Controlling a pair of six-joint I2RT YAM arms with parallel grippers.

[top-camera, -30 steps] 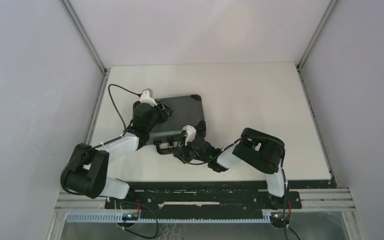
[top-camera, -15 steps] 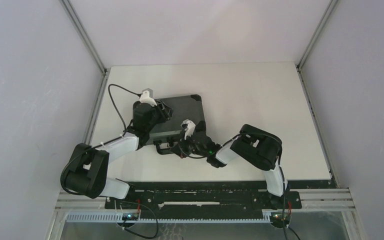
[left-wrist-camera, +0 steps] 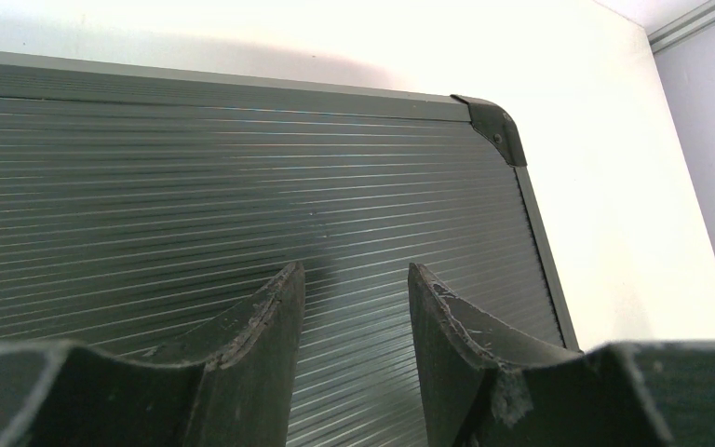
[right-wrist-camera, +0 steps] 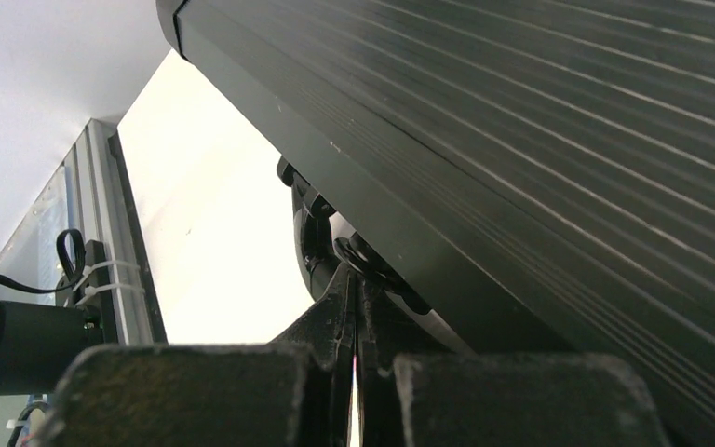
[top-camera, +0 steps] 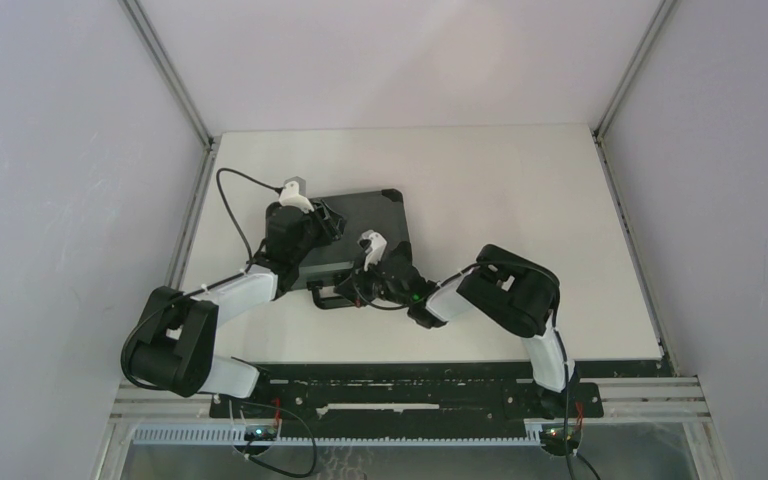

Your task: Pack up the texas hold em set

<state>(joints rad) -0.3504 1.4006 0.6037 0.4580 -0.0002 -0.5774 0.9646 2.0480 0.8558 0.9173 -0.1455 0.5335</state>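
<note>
Overhead, the black briefcase [top-camera: 365, 215] is lying closed near the worktop's [top-camera: 520, 200] left edge. At the left wrist, the left hand [left-wrist-camera: 354, 279] is sitting half-spread over the ribbed lid, gripping nothing. At the right wrist, the right hand [right-wrist-camera: 354, 298] is sitting fully closed beside the handle [right-wrist-camera: 309, 233].

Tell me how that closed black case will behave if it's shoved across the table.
Likely stiff: the briefcase has a ribbed hard shell and a capped corner, so it should not flex. It lies flat and wide on the table, so tipping seems unlikely; it should slide. Pushed off-centre, it may well swivel.
</note>
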